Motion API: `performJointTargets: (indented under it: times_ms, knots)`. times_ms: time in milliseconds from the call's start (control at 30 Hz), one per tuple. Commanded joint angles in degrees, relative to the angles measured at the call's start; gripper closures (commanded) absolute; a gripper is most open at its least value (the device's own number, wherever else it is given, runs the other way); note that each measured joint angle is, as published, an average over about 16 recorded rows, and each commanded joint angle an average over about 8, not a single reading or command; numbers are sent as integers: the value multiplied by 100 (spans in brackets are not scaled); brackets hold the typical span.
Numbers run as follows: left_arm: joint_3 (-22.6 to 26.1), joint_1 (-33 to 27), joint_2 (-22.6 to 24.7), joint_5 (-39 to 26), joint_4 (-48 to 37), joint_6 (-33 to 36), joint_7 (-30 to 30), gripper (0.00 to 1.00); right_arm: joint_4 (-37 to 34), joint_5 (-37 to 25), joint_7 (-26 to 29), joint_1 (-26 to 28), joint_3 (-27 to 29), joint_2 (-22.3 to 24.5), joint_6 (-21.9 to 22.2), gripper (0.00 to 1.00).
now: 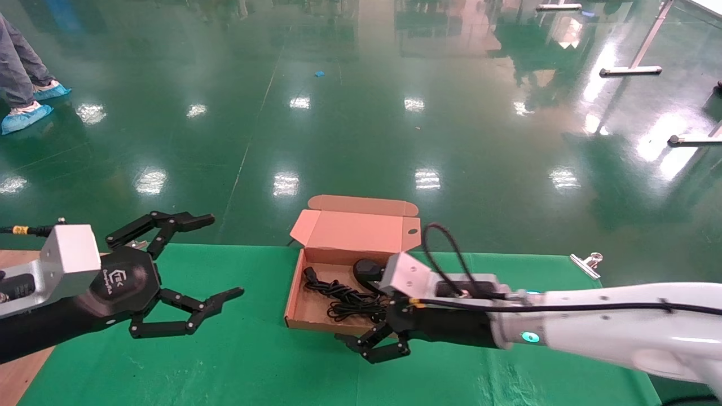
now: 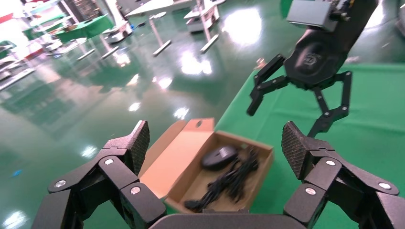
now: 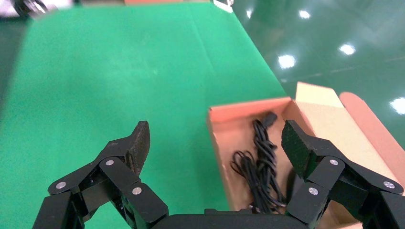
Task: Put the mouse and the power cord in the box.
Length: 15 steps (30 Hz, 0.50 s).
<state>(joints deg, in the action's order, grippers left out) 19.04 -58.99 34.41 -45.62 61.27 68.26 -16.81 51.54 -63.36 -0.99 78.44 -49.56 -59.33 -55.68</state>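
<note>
The brown cardboard box (image 1: pixel 294 293) sits open on the green cloth, its lid (image 1: pixel 355 230) folded back. Inside lie the black mouse (image 1: pixel 368 269) and the bundled black power cord (image 1: pixel 345 297). My right gripper (image 1: pixel 351 345) hangs open at the box's near right corner, holding nothing. The right wrist view shows the cord (image 3: pixel 263 162) in the box (image 3: pixel 248 106) beside the empty right gripper (image 3: pixel 216 140). My left gripper (image 1: pixel 225 254) is open and empty, left of the box and apart from it. Its wrist view shows mouse (image 2: pixel 218 157), cord (image 2: pixel 230 180) and box (image 2: pixel 261 164).
Green cloth (image 1: pixel 254 355) covers the table; bare wood (image 1: pixel 17 378) shows at its left end. A metal clip (image 1: pixel 586 264) grips the far right edge. Glossy green floor lies beyond, with a person's feet (image 1: pixel 25 110) far left and table legs (image 1: pixel 630 70) far right.
</note>
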Motion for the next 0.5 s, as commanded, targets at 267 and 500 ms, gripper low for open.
performJointTargets:
  times_ms: [267, 500]
  knots:
    - [-84, -72, 17, 105, 344, 487, 771, 0, 591, 577, 315, -453, 899, 652, -805, 0]
    - [-150, -128, 30, 187, 613, 868, 1372, 0, 1052, 1027, 561, -806, 1601, 1161, -1433, 0]
